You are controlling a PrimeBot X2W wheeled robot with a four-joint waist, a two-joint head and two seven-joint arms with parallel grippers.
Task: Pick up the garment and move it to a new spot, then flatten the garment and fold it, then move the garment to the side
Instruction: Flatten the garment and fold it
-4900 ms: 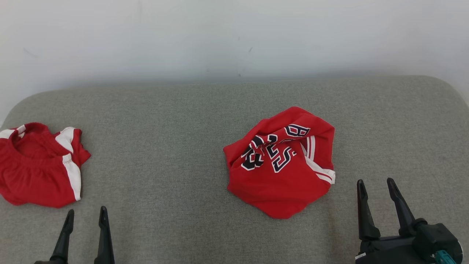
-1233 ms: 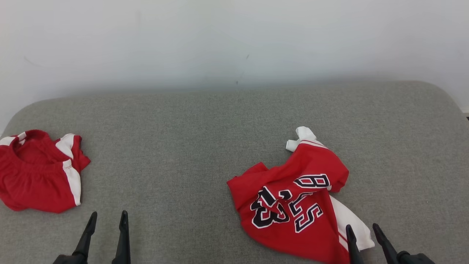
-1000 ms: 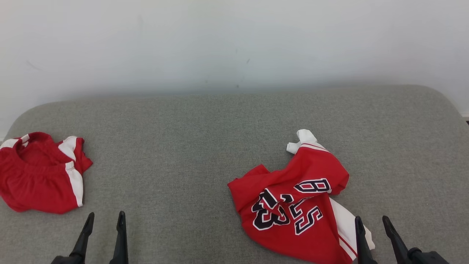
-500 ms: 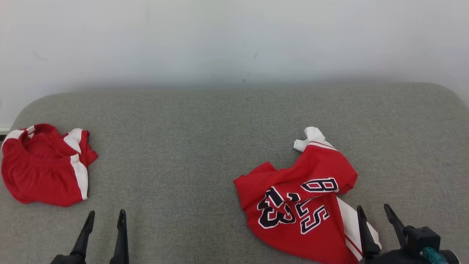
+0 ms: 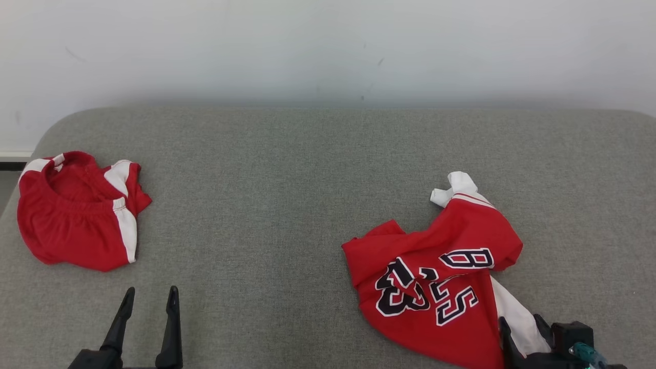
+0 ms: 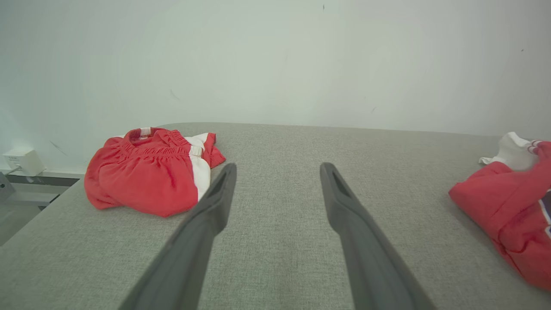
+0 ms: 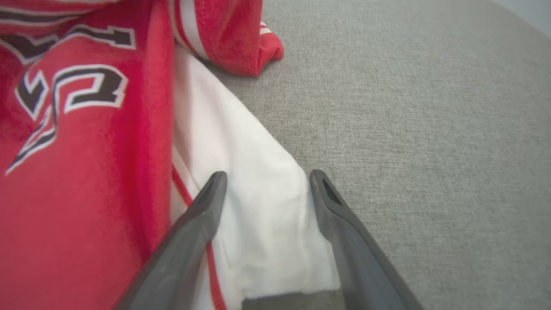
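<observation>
The garment [image 5: 430,277] is a red jersey with dark numbers and a white side panel, lying rumpled and partly spread at the right front of the grey cushion [image 5: 266,205]. My right gripper [image 5: 520,323] is open at its near right corner. In the right wrist view the right gripper [image 7: 267,175] has its two fingers either side of the garment's [image 7: 86,129] white panel, nothing pinched. My left gripper [image 5: 151,292] stands open and empty at the front left, well apart from the jersey. The left wrist view shows the left gripper [image 6: 279,167] above bare cushion, the garment [image 6: 508,202] far right.
A second red piece with white stripes and an elastic waist [image 5: 77,215] lies bunched at the cushion's left end, also ahead-left of the left fingers [image 6: 146,176]. A white wall rises behind. Beyond the left edge sits a small white box [image 6: 23,161].
The head camera has turned, shifting the whole picture. The jersey, a tight bundle earlier, now lies partly spread and nearer. My right gripper has dropped lower in view over the white panel.
</observation>
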